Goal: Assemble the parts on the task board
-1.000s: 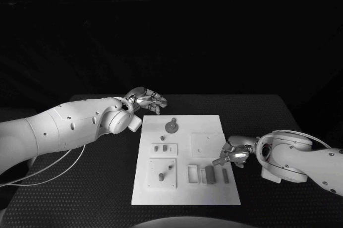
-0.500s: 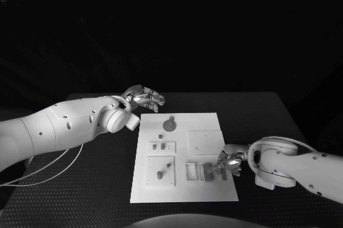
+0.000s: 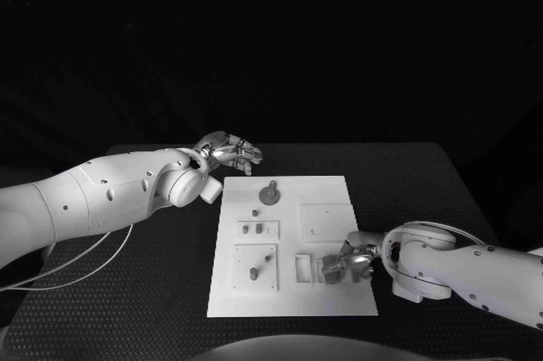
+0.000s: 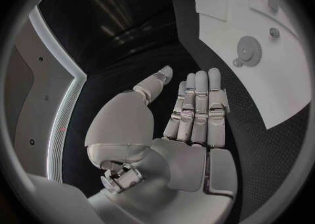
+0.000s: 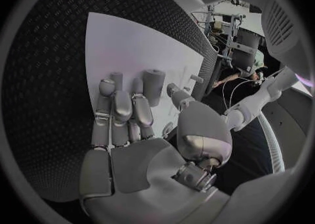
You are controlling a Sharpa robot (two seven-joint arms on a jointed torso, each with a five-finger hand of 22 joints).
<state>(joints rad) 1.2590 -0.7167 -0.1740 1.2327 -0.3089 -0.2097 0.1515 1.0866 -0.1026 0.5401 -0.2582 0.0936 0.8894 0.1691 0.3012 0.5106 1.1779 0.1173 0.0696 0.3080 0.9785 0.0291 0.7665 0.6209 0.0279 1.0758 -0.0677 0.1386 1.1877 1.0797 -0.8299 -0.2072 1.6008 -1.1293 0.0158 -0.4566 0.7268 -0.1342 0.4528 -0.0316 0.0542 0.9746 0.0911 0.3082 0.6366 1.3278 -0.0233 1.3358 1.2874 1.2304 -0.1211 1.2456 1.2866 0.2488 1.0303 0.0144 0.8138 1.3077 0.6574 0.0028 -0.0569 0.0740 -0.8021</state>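
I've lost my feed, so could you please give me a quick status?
Left hand open, hovering off the board's far left corner. Right hand down over the parts at the near right; grip unclear. Nothing in the way.

The right hand (image 5: pixel 141 129) lies low over the white task board (image 5: pixel 125 51), palm toward it, its fingers (image 5: pixel 121 106) bent, curling down toward the parts, and the thumb set apart beside them. Whether anything is under the fingertips cannot be told. Around the board the black dimpled bench (image 5: pixel 46 77) shows.
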